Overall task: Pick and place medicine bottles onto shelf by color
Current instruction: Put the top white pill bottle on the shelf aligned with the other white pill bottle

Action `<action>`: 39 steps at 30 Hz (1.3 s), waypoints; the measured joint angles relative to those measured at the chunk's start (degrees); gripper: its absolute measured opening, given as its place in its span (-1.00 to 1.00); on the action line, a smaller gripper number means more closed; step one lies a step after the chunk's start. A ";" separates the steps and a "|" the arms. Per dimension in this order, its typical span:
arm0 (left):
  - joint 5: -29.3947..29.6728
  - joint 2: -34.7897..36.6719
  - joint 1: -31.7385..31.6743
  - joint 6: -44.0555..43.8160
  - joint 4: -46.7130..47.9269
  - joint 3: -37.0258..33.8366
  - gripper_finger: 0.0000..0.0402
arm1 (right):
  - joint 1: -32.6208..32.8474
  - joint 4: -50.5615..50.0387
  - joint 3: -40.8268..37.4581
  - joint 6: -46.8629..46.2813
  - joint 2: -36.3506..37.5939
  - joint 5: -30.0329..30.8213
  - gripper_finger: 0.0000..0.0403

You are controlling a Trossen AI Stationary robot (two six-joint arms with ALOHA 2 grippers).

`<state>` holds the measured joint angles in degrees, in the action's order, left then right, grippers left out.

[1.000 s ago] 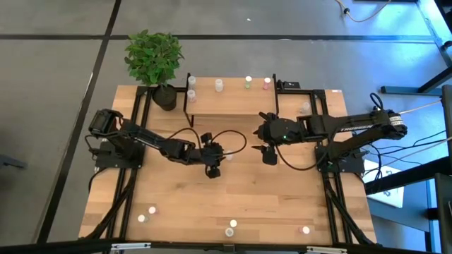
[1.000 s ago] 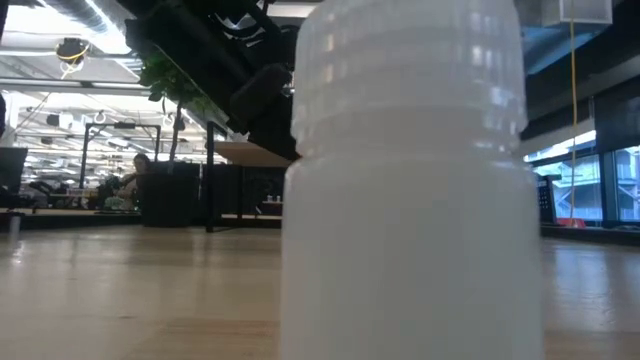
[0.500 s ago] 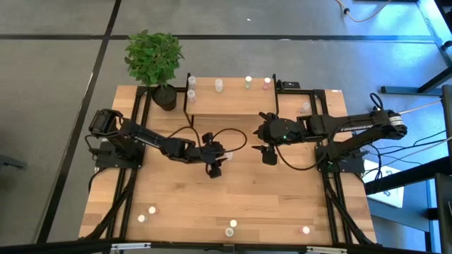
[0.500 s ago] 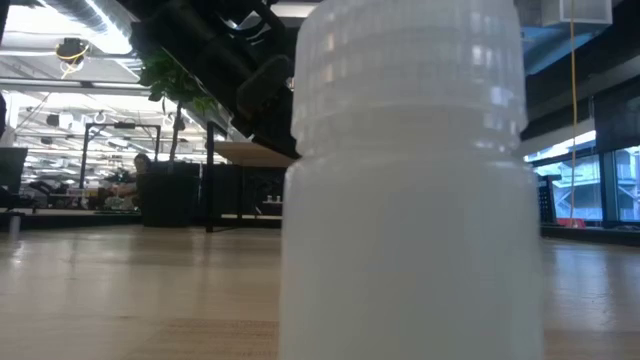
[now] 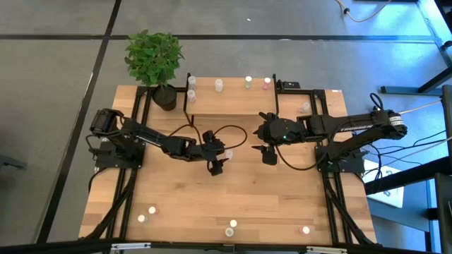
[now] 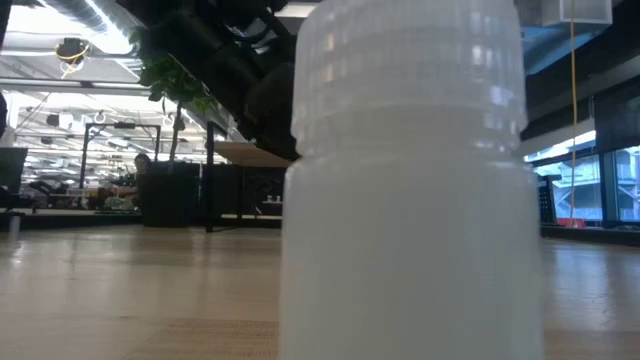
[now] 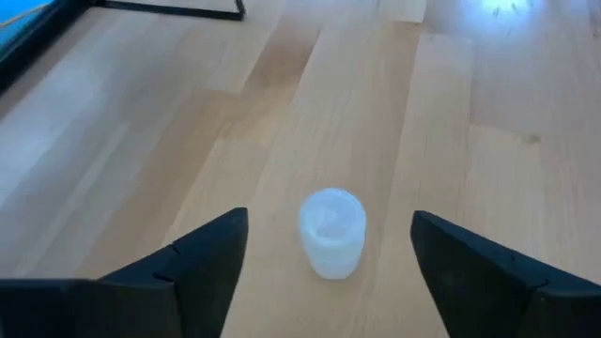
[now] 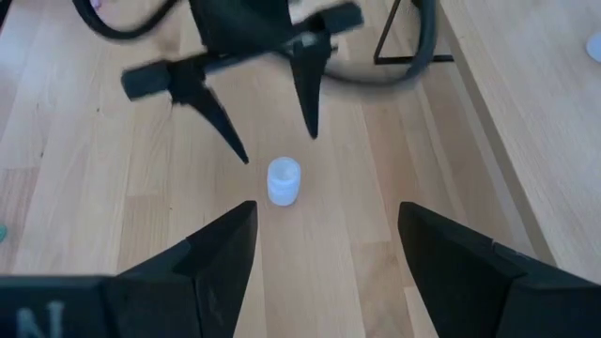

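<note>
Open tabletop (image 5: 233,194) across the middle, passable from either side. Between the 2 grippers, only 1 white bottle (image 7: 331,233) standing upright, clear wood all round it. Left gripper (image 5: 218,165) above it, fingers spread; right gripper (image 5: 269,154) near, also spread. Far edge blocked by shelf (image 5: 233,99) and potted plant (image 5: 154,60).

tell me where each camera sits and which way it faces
high: overhead, straight down on the table; both arms, left gripper, right gripper.
low: table height, level; a bottle fills it, arm parts above.
left wrist: down past its spread fingers at a white bottle.
right wrist: past its spread fingers at the same white bottle and the left gripper.
</note>
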<state>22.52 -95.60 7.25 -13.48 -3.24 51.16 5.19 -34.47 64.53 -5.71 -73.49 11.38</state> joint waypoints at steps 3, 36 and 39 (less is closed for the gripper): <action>-1.51 -2.19 -0.25 -0.08 -1.42 -0.11 0.54 | 0.00 0.16 0.00 -0.01 0.00 0.00 0.30; -2.18 -7.28 -2.00 0.58 -7.92 -0.04 0.47 | -0.02 0.91 0.02 0.01 0.00 0.00 0.30; -2.62 -7.29 -2.06 0.54 -7.92 -0.04 0.43 | -0.02 0.93 0.02 -0.07 0.00 0.00 0.30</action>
<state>19.89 -102.89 5.19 -12.94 -11.16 51.11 5.17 -33.54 64.55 -5.78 -73.49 11.38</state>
